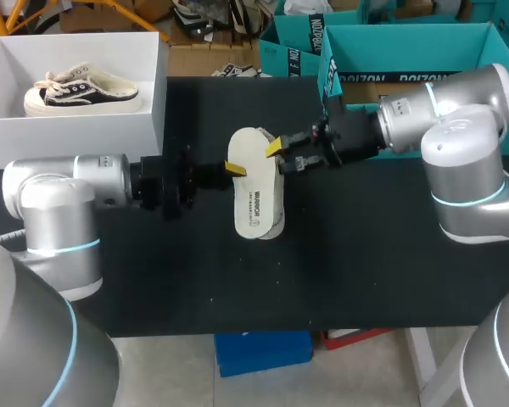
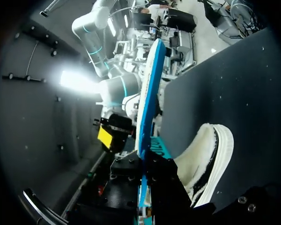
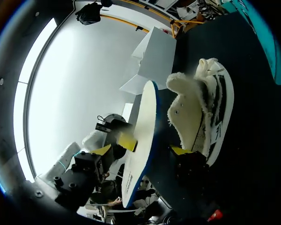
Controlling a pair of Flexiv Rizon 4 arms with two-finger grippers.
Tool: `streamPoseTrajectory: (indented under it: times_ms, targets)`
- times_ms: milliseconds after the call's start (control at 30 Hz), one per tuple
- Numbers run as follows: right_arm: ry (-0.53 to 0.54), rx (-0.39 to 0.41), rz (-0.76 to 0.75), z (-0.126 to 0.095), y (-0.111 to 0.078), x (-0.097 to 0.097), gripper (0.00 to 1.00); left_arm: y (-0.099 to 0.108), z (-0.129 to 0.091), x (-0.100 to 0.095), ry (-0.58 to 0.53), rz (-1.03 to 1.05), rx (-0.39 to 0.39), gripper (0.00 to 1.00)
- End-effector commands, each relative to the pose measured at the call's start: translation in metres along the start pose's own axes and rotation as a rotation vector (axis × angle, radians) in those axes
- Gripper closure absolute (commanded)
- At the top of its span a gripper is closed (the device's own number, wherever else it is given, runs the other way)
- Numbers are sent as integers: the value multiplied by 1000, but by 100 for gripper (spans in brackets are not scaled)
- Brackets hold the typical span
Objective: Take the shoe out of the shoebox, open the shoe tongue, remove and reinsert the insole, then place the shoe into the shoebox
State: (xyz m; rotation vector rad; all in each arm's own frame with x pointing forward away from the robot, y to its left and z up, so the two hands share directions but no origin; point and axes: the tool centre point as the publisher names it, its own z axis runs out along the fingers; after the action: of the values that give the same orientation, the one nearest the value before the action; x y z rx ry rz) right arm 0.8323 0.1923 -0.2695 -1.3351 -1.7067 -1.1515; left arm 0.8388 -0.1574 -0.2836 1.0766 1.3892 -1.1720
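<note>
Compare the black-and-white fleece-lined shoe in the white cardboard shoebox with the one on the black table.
Place: the boxed shoe sits in the white shoebox; the table shoe lies on the black table. Cover: the boxed shoe is in plain sight, the table shoe mostly hidden from above by the white insole held over it. Both have cream fleece lining.

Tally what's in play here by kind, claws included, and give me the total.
shoebox: 1
insole: 1
shoes: 2 (shoe in the shoebox, shoe under the insole)
claws: 2 (left claw, right claw)
Total: 6
</note>
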Motion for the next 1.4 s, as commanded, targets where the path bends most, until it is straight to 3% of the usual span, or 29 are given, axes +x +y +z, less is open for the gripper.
streamPoseTrajectory:
  times_ms: [33,433,667,1200,1400]
  targets:
    - [-70,-58,14,-26,-26,10,0,-21,-20,-3,151,-73,-6,100]
    - [-224,-171,98,-62,-55,18,0,-53,-49,16,321,-146,30,100]
    - [-283,-243,134,-83,-71,23,0,-62,-62,22,423,-148,63,100]
    - [-363,-346,183,-113,-108,35,0,-70,-62,23,511,-153,129,100]
    - [-352,-344,181,-113,-111,39,0,-72,-58,27,542,-166,156,100]
